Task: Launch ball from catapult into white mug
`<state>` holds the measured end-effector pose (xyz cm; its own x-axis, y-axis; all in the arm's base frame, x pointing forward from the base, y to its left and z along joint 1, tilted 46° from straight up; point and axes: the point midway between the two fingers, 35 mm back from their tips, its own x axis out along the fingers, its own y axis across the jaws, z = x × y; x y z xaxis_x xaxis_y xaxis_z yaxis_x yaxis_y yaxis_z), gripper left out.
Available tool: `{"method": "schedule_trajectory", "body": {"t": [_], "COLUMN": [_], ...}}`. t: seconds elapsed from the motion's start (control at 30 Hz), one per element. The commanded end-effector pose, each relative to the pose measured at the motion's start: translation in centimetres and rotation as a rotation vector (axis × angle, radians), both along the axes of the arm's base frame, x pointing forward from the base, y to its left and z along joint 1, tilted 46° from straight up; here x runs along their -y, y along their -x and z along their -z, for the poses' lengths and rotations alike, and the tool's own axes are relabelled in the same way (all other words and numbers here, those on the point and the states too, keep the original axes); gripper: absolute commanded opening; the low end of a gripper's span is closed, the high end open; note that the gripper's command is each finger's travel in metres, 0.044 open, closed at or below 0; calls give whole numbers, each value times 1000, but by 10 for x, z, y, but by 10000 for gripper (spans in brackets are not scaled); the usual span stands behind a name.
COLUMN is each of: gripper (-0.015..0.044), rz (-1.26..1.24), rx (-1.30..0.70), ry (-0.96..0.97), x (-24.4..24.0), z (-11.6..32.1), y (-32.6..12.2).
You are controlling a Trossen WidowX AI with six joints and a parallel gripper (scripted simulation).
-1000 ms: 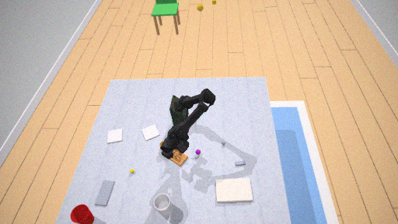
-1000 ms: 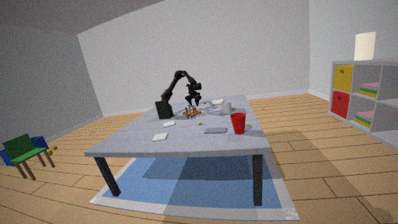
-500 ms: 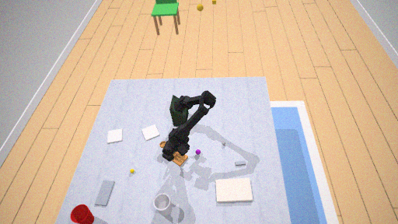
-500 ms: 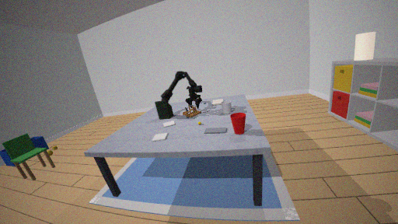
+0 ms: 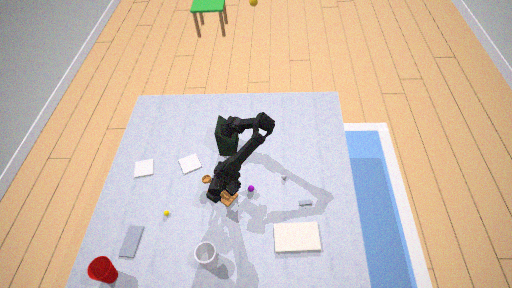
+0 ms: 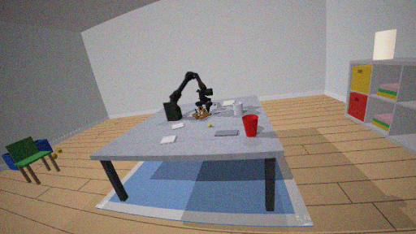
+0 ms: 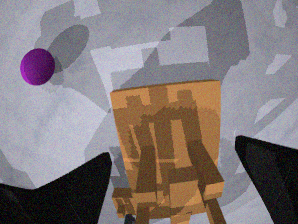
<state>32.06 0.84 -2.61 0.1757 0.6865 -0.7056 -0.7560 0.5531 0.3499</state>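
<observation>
The wooden catapult (image 5: 230,199) (image 6: 201,115) (image 7: 210,130) stands on the table below the arm. Its small round cup (image 5: 206,179) shows beside the arm in the top view. My gripper (image 5: 224,193) (image 6: 204,110) (image 7: 174,152) is open and empty, with its fingers on either side of the catapult in the wrist view. A purple ball (image 5: 251,188) (image 7: 37,66) lies on the table beside the catapult. A yellow ball (image 5: 166,213) (image 6: 210,125) lies farther off on the other side. The white mug (image 5: 205,253) (image 6: 238,109) stands upright. The gripper partly hides the catapult in the top view.
A red cup (image 5: 102,270) (image 6: 250,126) stands near a grey slab (image 5: 131,241) (image 6: 227,132). Two white squares (image 5: 144,168) (image 5: 190,163) lie near the arm's base. A cream slab (image 5: 297,237) (image 6: 229,102), a small grey block (image 5: 305,203) and a tiny cone (image 5: 284,178) are on the other side.
</observation>
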Motion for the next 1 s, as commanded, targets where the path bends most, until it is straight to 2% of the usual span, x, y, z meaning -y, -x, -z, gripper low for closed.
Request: {"method": "schedule_trajectory", "body": {"t": [0.0,0.4,0.57,0.7,0.97], "gripper": [440,125,92,0,0], "rz": [6,0,0,0,36], "rx": [-6,-1,-1,-3,-38], "ry": [-8,0,0,1,-9], "x": [-3,-1,-1,26,34], "z": [3,1,1,-26,-34], "y": [0,0,0,7,8]}}
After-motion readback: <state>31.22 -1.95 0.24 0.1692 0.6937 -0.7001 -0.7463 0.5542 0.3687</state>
